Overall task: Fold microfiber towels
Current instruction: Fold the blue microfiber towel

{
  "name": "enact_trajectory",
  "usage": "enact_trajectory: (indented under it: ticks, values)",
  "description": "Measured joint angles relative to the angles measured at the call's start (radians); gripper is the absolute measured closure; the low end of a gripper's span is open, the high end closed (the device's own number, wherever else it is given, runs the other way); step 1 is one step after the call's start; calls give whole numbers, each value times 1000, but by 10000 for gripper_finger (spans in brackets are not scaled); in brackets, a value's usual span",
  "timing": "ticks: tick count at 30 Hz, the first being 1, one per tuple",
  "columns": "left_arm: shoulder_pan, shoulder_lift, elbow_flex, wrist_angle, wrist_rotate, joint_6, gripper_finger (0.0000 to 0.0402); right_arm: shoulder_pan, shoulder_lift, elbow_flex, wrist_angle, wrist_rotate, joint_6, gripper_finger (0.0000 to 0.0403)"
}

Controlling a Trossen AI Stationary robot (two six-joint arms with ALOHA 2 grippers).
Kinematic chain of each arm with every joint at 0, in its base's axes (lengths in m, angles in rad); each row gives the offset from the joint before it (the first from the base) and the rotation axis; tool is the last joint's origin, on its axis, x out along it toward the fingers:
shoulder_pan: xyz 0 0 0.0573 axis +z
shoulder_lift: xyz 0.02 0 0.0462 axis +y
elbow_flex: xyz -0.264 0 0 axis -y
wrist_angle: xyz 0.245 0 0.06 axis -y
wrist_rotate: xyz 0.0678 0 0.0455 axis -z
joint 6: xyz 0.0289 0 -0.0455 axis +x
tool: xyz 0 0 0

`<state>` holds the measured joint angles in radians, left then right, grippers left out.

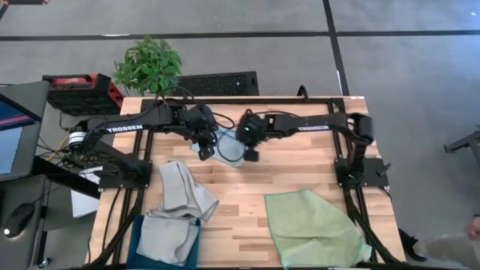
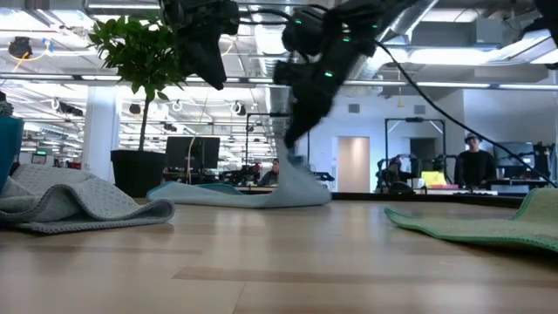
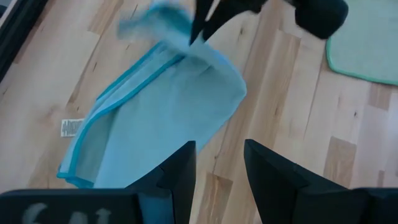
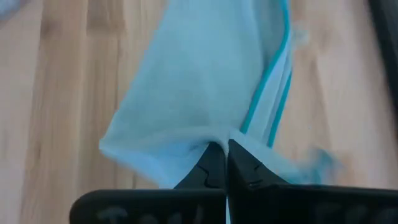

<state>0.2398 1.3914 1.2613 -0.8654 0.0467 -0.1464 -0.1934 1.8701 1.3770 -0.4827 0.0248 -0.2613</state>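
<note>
Bin: at the front left corner of the table (image 1: 300,169) we see a dark teal-blue bin (image 1: 137,240), with a pale grey towel (image 1: 169,238) lying over it.

Second grey towel: another pale grey towel (image 1: 184,191) lies crumpled on the wood just behind the bin, touching the first one. In the low view it is the grey heap (image 2: 61,205) at the left.

Left gripper: we see the left gripper (image 1: 204,150) above the table near the back middle, beside the blue towel. Its fingers (image 3: 180,168) stand apart with a clear gap and hold nothing.

Light blue towel: the light blue towel (image 3: 161,118) lies near the back middle of the table, between the two grippers. One corner is lifted, the rest lies on the wood (image 2: 218,190).

Right gripper: the right gripper (image 4: 219,163) is just right of the left one. Its fingers are pressed together on the raised corner of the light blue towel.

Light green towel: we see the light green towel (image 1: 315,229) lying at the front right, well apart from both grippers.
</note>
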Motion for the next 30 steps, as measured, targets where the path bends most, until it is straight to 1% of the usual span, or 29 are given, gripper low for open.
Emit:
enact_trajectory:
  ticks: [7,15,19,21,24,30]
  values:
    - [0,-5,0,-16,0,-37,274,-19,158,229,4,-2,-136,397]
    - [-2,-76,0,-21,-3,-79,274,-51,293,432,5,-3,-166,397]
    - [-2,-130,0,-18,-8,-87,274,-52,328,488,22,-5,-195,397]
    - [-2,-155,0,-15,-10,-86,274,-50,331,494,11,-25,-202,397]
    - [-2,-180,0,-15,-24,-87,274,-44,349,505,83,-48,-202,390]
    - [-2,-197,0,-19,-37,-87,274,-42,378,499,63,-53,-202,385]
